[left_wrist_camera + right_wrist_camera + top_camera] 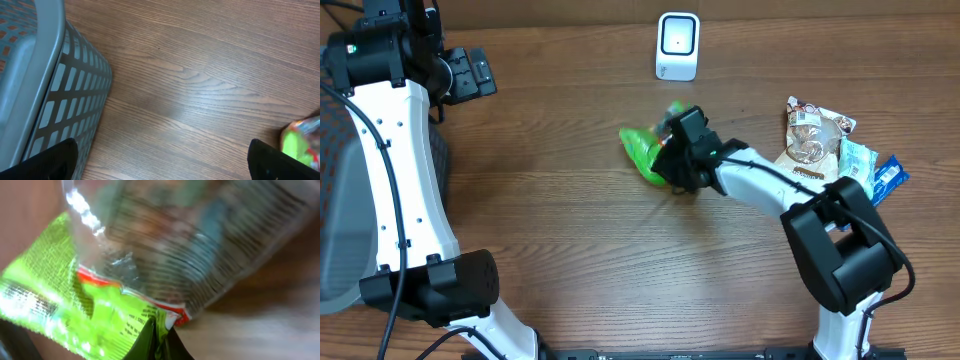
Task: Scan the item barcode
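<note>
Pinches green packet by its edge, right gripper jaws clamped; calls for a slow lift, print facing the scanner; left gripper gapes wide

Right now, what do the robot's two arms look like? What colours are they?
Both arms are made of smooth white tubes joined by chunky black joints. The left arm has thin black cables running along its white part. The right arm is built the same way, with a big black block at one joint. The left gripper and right gripper are black.
</note>
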